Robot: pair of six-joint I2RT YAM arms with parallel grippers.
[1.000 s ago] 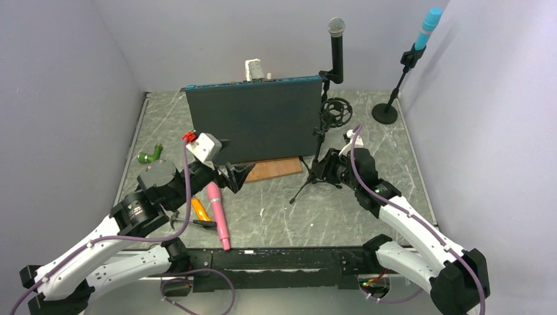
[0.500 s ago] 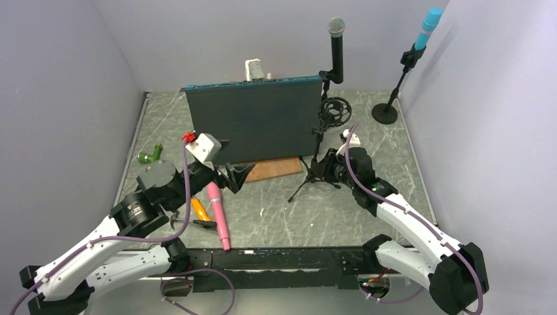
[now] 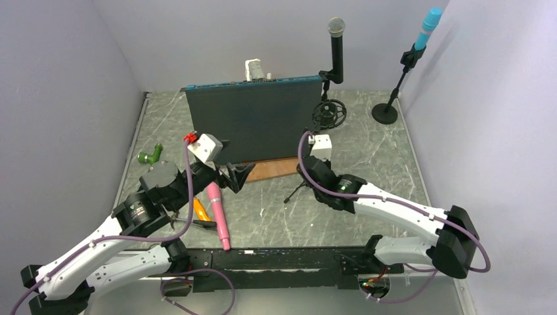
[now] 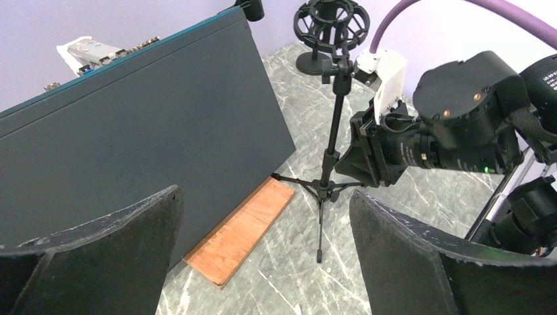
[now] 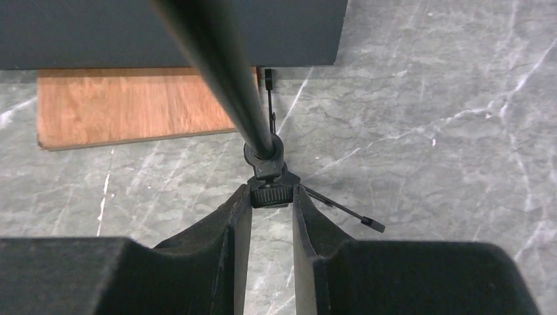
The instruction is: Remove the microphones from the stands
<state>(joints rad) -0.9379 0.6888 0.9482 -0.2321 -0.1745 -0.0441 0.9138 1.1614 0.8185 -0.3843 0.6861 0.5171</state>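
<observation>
A black tripod stand (image 3: pixel 320 131) with an empty round shock mount (image 3: pixel 328 113) stands mid-table; it also shows in the left wrist view (image 4: pixel 335 131). My right gripper (image 3: pixel 309 172) is shut on the knob under the stand's hub (image 5: pixel 270 195). A black microphone with a silver head (image 3: pixel 336 39) sits upright in a stand behind the dark panel. A blue microphone (image 3: pixel 427 27) sits in a round-base stand (image 3: pixel 385 113) at the back right. A pink microphone (image 3: pixel 219 213) lies on the table by my left gripper (image 3: pixel 238 176), which is open and empty (image 4: pixel 263 197).
A large dark panel (image 3: pixel 253 121) stands upright mid-table, with a wooden board (image 3: pixel 276 168) at its foot. A white device (image 3: pixel 254 69) sits behind it. A green piece (image 3: pixel 151 155) and an orange tool (image 3: pixel 199 210) lie at the left. Grey walls enclose the table.
My right arm has swung left and turned its wrist, carrying the tripod stand a little leftward. The left arm has barely moved.
</observation>
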